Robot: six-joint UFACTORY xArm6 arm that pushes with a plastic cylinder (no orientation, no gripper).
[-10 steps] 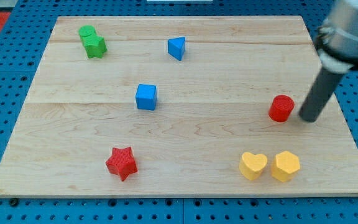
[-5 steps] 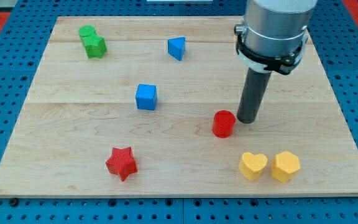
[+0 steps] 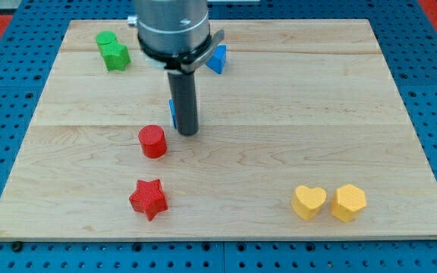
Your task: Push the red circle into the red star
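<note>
The red circle (image 3: 152, 141) stands on the wooden tabletop (image 3: 279, 91), left of centre, apart from the red star (image 3: 149, 199), which lies just below it toward the view's bottom with a strip of bare wood between them. My tip (image 3: 187, 133) rests on the wood just to the view's right of the red circle and slightly above it; a narrow gap shows between the two, so they are near but not touching. The rod has no fingers, so there is nothing to open or close and it has hold of nothing. Behind the rod a blue block (image 3: 172, 112) peeks out on its left edge, mostly hidden. A blue triangular block (image 3: 218, 58) sits near the view's top, partly covered by the arm's grey body. Two green blocks (image 3: 112, 51) huddle together at the top left. At the bottom right a yellow heart (image 3: 309, 202) and a yellow hexagon (image 3: 349, 202) sit side by side.
</note>
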